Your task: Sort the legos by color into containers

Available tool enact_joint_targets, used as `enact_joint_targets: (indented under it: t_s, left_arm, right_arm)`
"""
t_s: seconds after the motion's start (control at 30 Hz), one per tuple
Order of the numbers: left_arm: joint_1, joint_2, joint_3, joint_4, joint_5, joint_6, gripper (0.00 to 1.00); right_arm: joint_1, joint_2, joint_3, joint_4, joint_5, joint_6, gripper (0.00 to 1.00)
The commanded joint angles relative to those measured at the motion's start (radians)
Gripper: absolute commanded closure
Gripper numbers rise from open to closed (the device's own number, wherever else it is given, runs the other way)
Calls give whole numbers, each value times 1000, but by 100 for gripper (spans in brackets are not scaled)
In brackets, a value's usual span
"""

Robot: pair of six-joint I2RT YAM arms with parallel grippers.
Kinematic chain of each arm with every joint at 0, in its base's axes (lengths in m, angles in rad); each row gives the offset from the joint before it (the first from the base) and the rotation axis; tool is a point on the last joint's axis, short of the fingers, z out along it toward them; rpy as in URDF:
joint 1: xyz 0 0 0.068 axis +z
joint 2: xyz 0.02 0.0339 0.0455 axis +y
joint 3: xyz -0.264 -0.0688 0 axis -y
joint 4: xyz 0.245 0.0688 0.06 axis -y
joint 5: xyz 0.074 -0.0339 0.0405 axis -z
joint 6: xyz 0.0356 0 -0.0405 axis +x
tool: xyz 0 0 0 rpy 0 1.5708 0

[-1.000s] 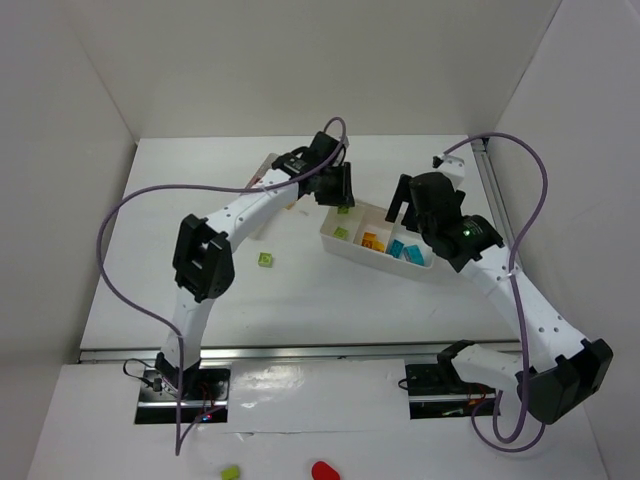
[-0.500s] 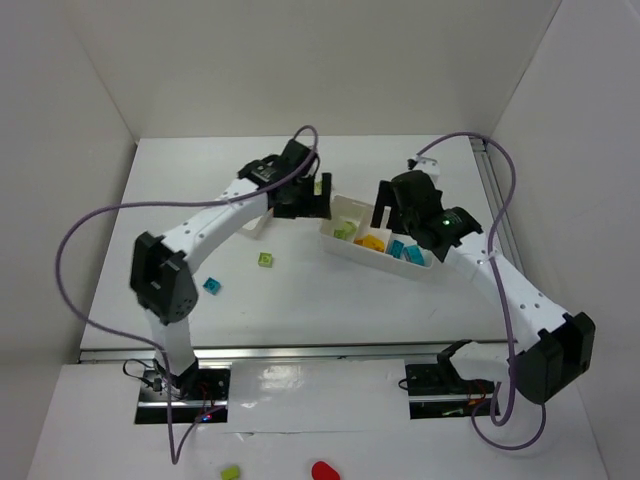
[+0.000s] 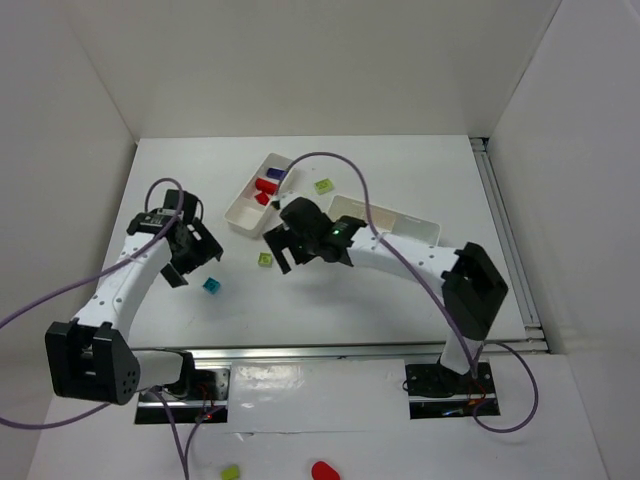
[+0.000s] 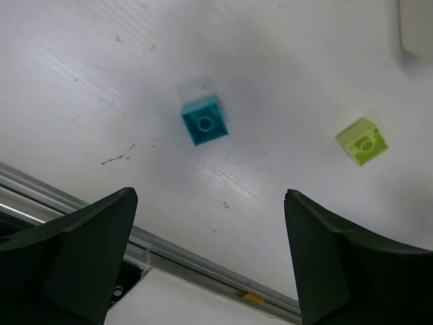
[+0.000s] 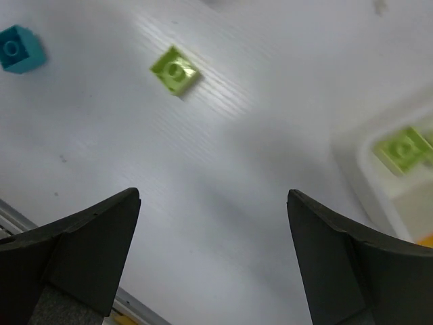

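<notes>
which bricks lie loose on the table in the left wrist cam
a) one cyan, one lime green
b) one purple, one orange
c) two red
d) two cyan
a: the left wrist view shows a cyan brick and a lime green brick lying apart from each other on the white table, and no other brick is in that view.

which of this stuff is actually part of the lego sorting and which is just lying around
Job: cyan brick, near lime brick, far lime brick, left tray holding red bricks and a purple brick, right tray.
Lying about: lime bit and red bit on the near ledge, off the table; purple cables.
</notes>
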Motion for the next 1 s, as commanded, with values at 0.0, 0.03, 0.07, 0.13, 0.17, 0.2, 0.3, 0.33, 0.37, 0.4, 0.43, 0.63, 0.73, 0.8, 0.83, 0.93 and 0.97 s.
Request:
enact_joint_targets:
  t_s: [0.0,0.03,0.07,0.13,0.17,0.2,0.3,0.33,0.37,0.4,0.43,0.63,0.73,0.8,0.83,0.93,0.97]
  left_arm:
    - [119,-51,-21,-16,36,-20,1]
    - [141,-51,-44,-16,45,-7,1]
    - [163,-51,-57,-16,57,5,1]
    - [213,-40,-83,6,97,14,1]
    - [227,-40,-107,16,112,25,1]
    - [236,-40,-120,27,125,25,1]
    - [264,-40,-149,56,159,34,1]
    - [273,-40,-159,67,168,43,1]
    - [273,-49,-160,67,178,43,2]
    - [273,-49,-160,78,179,54,2]
    - [282,-49,-160,78,179,54,2]
    - [282,-22,-169,96,188,63,4]
    - [292,-12,-179,107,197,63,4]
    - [292,-12,-179,107,197,63,4]
    - [292,-12,-190,118,197,63,5]
    - [292,-2,-199,138,218,73,5]
    - [292,11,-212,138,229,73,5]
  right_arm:
    - [66,114,119,101,-56,-114,3]
    - [66,194,147,110,-56,-126,3]
    - [66,230,200,110,-56,-138,3]
    - [66,308,229,133,-74,-151,3]
    - [66,329,254,157,-92,-160,3]
    - [66,349,266,166,-93,-160,3]
    - [56,431,311,196,-93,-171,3]
    - [56,455,332,196,-83,-171,3]
    - [56,498,352,180,-59,-171,3]
    - [56,515,383,170,-47,-171,5]
    - [46,527,383,170,-47,-171,6]
    - [46,580,410,206,-34,-129,27]
    - [46,600,411,193,-34,-117,41]
    - [46,565,383,220,-10,-106,48]
    - [46,552,374,234,-10,-106,56]
    - [46,486,326,249,19,-97,64]
    - [46,463,302,249,30,-88,66]
